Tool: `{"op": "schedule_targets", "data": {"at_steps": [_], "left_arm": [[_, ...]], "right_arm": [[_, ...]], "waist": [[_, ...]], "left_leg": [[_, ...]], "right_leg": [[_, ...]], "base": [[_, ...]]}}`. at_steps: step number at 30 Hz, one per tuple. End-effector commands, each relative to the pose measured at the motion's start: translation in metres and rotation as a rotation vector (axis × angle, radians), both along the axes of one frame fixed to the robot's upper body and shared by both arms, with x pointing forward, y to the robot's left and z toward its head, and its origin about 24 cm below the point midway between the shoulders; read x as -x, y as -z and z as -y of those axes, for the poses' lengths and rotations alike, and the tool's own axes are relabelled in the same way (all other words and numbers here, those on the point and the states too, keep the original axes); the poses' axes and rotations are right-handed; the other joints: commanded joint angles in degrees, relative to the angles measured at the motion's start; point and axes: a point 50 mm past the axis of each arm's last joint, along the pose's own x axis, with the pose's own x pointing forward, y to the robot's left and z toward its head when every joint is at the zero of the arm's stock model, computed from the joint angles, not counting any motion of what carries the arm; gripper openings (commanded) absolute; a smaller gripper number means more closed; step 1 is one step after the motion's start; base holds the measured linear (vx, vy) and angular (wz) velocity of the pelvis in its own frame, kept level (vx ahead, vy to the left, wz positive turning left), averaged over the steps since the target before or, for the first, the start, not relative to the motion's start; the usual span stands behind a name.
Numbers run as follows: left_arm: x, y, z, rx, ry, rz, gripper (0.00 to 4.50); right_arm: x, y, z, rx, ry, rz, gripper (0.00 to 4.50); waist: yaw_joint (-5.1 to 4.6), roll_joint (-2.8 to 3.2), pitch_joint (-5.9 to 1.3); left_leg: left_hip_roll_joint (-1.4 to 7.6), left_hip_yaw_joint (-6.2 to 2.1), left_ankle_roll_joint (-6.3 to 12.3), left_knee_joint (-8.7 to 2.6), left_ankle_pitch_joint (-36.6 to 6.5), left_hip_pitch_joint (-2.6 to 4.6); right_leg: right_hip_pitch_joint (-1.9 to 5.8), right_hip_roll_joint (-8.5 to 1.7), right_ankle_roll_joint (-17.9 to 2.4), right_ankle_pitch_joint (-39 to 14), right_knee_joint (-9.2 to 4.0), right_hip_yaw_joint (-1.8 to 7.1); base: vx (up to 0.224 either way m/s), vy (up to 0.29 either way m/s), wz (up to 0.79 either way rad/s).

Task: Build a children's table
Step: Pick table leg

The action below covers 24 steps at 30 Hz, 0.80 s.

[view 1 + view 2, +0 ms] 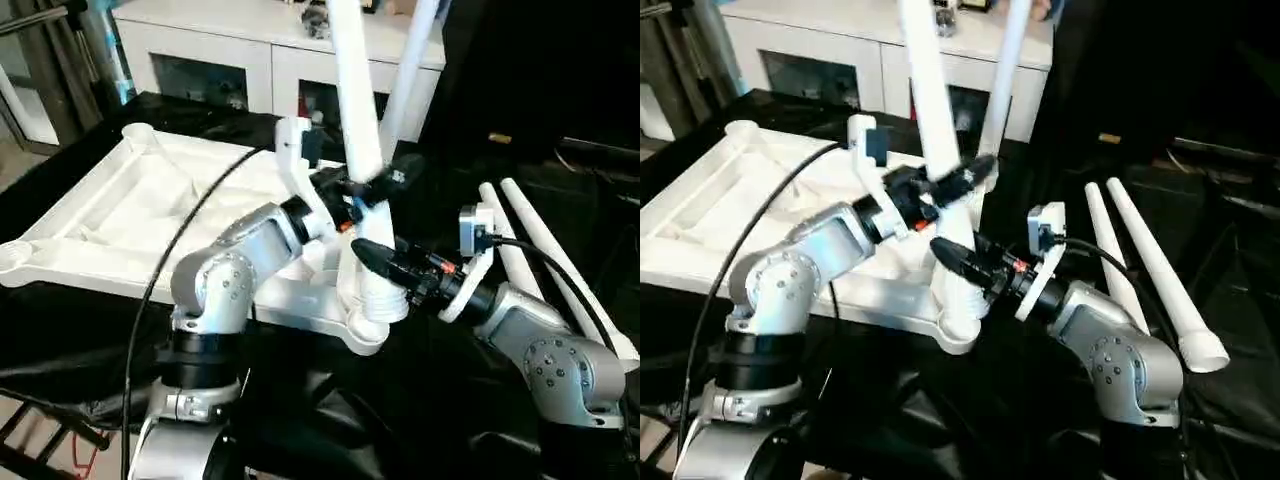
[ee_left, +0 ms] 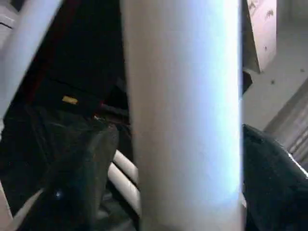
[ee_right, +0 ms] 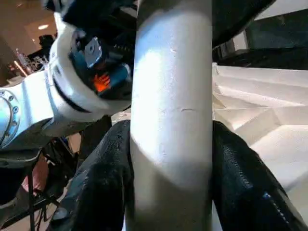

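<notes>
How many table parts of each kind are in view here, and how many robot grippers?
Tabletop: 1
Legs upright: 2
Legs lying loose to the right: 2
Grippers, left and right: 2
Total: 7

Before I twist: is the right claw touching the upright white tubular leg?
Touching. In the right wrist view, both black fingers press against the upright white tubular leg with no gap.
</notes>
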Motion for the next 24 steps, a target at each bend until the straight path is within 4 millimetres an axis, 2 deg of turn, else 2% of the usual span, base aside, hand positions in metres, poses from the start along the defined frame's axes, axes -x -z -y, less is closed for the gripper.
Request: {"op": "schedule_targets", "data": {"at_steps": [1,3,6,7,11,14,17,24], "left_arm": [[-0.002,-0.006,0.004,-0.007,-0.002,0.004,3.73],[-0.003,-0.006,0.002,-0.03,-0.028,0.005,3.66],[-0.008,-0.006,-0.001,-0.059,-0.109,-0.023,3.29],[-0.01,-0.005,-0.002,-0.078,-0.143,-0.035,3.25],[-0.016,-0.004,-0.002,-0.12,-0.248,-0.069,2.86],[-0.017,-0.004,-0.002,-0.125,-0.267,-0.074,2.72],[-0.019,-0.003,-0.003,-0.135,-0.312,-0.086,2.4],[-0.02,-0.006,-0.002,-0.118,-0.326,-0.084,1.97]], "right_arm": [[0.0,-0.005,-0.004,0.0,-0.033,0.038,1.88],[-0.001,-0.005,-0.005,0.02,-0.025,0.047,1.88],[-0.006,-0.005,-0.009,0.08,0.022,0.077,1.88],[-0.009,-0.006,-0.011,0.108,0.05,0.092,1.88],[-0.02,-0.006,-0.021,0.191,0.154,0.131,1.88],[-0.022,-0.008,-0.024,0.203,0.174,0.147,1.88],[-0.025,-0.011,-0.03,0.203,0.194,0.163,1.88],[-0.025,-0.011,-0.035,0.216,0.202,0.185,1.88]], "waist": [[0.27,-0.05,-3.71],[0.23,0.05,-3.73],[0.11,-0.03,-3.74],[0.04,-0.2,-3.73],[-0.07,-0.17,-3.63],[-0.04,-0.11,-3.6],[-0.13,0.11,-3.67],[-0.1,0.04,-3.65]], "left_leg": [[1.36,-0.87,-0.16,-3.97,-11.72,0.72],[1.4,-0.87,-0.01,-3.95,-11.05,0.64],[1.42,-0.87,-0.23,-3.91,-10.39,0.52],[1.36,-0.83,-0.2,-3.93,-10.5,0.57],[1.31,-0.84,-0.65,-3.91,-11.06,0.59],[1.29,-0.85,-0.78,-3.96,-11.41,0.68],[1.34,-0.95,-0.74,-4.05,-11.66,0.63],[1.28,-0.87,-0.48,-4.01,-11.71,0.61]], "right_leg": [[2.83,-2.5,-6.57,-16.88,-4.79,1.62],[2.89,-2.45,-7.11,-15.05,-4.61,1.63],[2.99,-2.44,-7.59,-13.42,-4.37,1.63],[3.03,-2.42,-7.54,-13.7,-4.47,1.6],[2.86,-2.5,-6.56,-15.99,-4.64,1.66],[2.75,-2.42,-6.18,-16.34,-4.75,1.67],[2.84,-2.3,-6.48,-14.58,-4.57,1.65],[2.93,-2.32,-6.9,-13.15,-4.46,1.69]], "base": [[0.0,0.0,0.0],[0.0,0.0,0.0],[0.0,0.0,0.0],[0.0,0.0,0.0],[0.0,0.0,0.0],[0.0,0.0,0.0],[0.0,0.0,0.0],[0.0,0.0,0.0]]}}
